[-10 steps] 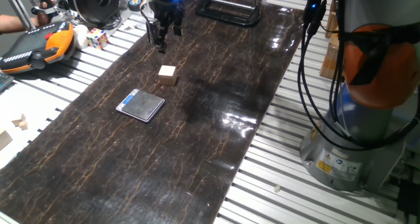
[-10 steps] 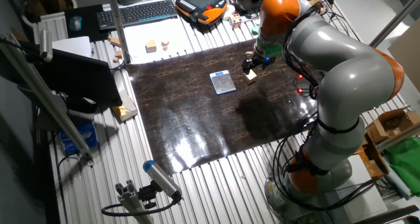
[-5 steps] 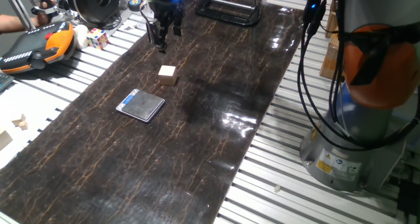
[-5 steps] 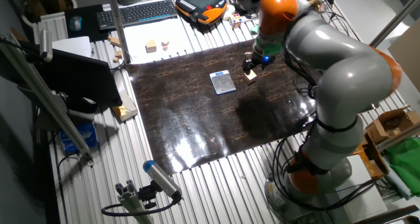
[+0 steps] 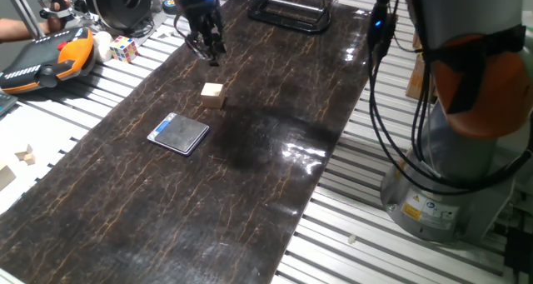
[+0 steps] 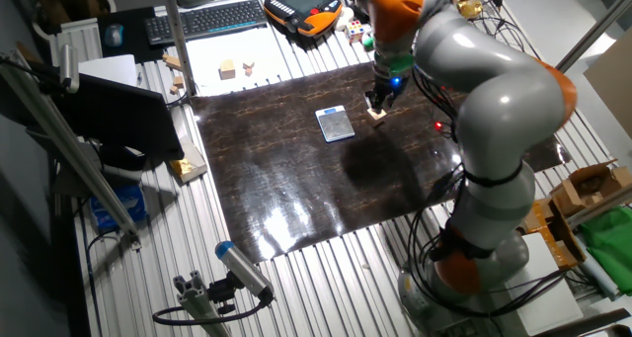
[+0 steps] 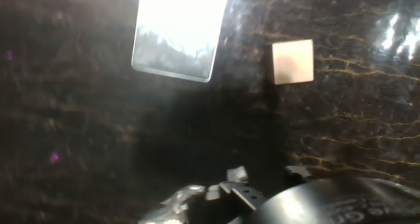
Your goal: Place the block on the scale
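Observation:
The block [image 5: 213, 93] is a small light-tan cube standing on the dark marbled mat, just right of and behind the scale [image 5: 178, 133], a thin dark square plate with a silver rim. My gripper [image 5: 208, 51] hangs above the mat beyond the block, apart from it, with its fingers apart and nothing between them. In the other fixed view the gripper [image 6: 379, 98] is just above the block [image 6: 376, 114], with the scale [image 6: 335, 125] to its left. The hand view shows the block [image 7: 293, 62] and the glare-lit scale [image 7: 179, 33] side by side below me.
An orange-black pendant [image 5: 46, 59] and a multicoloured puzzle cube [image 5: 123, 47] lie off the mat's far left. Pale wood scraps [image 5: 25, 155] sit on the left slats. A black frame [image 5: 287, 13] stands at the mat's far end. The arm's base [image 5: 441, 192] is at right.
The arm has swung and the gripper has shifted slightly left and turned about its axis. The block and scale have not moved.

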`<state>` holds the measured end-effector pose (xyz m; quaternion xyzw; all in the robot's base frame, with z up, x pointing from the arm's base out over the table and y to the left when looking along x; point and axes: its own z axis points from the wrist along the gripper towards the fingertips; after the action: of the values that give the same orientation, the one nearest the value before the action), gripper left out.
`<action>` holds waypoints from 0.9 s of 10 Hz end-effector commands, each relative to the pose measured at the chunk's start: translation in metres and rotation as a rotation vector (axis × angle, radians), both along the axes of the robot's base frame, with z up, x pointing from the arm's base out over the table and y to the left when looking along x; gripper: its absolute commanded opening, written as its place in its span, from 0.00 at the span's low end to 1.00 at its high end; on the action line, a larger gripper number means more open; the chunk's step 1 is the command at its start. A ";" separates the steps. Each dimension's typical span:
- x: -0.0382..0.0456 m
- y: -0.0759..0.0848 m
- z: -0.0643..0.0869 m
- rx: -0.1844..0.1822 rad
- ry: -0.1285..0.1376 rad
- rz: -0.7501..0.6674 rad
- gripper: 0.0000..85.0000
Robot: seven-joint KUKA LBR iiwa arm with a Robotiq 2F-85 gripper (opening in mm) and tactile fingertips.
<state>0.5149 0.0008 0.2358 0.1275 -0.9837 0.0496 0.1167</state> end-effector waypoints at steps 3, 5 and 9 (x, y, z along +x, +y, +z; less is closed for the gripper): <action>0.0000 0.000 0.000 -0.017 0.063 0.030 0.03; 0.0000 0.000 0.000 -0.017 0.063 0.030 0.03; -0.0005 0.000 0.000 -0.008 0.056 0.046 0.03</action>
<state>0.5145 0.0007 0.2357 0.1499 -0.9768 0.0529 0.1434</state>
